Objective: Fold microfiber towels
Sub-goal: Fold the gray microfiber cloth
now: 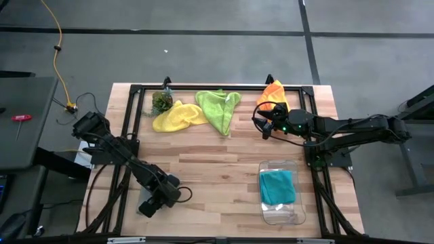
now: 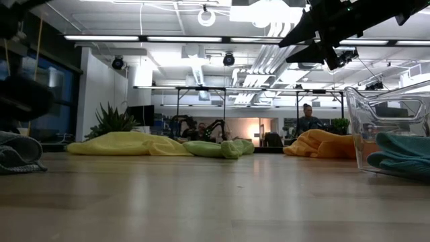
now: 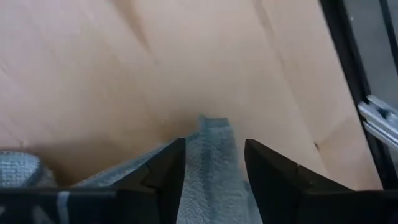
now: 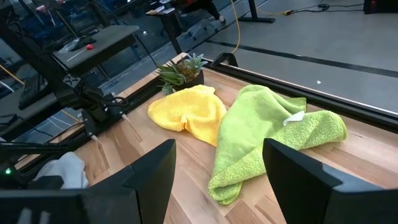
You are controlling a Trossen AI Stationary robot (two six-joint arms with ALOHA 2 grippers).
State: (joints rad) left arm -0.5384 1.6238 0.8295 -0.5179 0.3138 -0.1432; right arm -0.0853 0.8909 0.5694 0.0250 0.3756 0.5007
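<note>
The desk (image 1: 217,163) fills the middle of the high view, a wooden top in a dark frame. Across its upper edge lie three loose towels: the yellow towel (image 1: 178,116) at upper left of centre, the lime green towel (image 1: 218,108) just right of it with the two edges meeting, and the orange towel (image 1: 274,93) near the upper right corner. In the lower right a clear plastic bin (image 1: 293,211) holds the teal towel (image 1: 277,186), folded. A small plant (image 1: 161,102) sits at the yellow towel's upper left.

The right tool (image 1: 262,122) hovers just below the orange towel, its fingers (image 4: 149,174) partly open and empty. It faces left toward the lime green towel, whose long axis runs up and down the frame and lies between this tool and the yellow one.

The left tool (image 1: 150,205) is low at the lower left, partly spread, its fingers (image 3: 165,171) straddling a fold of the grey towel (image 3: 211,162); whether it grips is unclear.

The right arm is plainly nearer the unfolded towels, and likely takes the lime green next.
</note>
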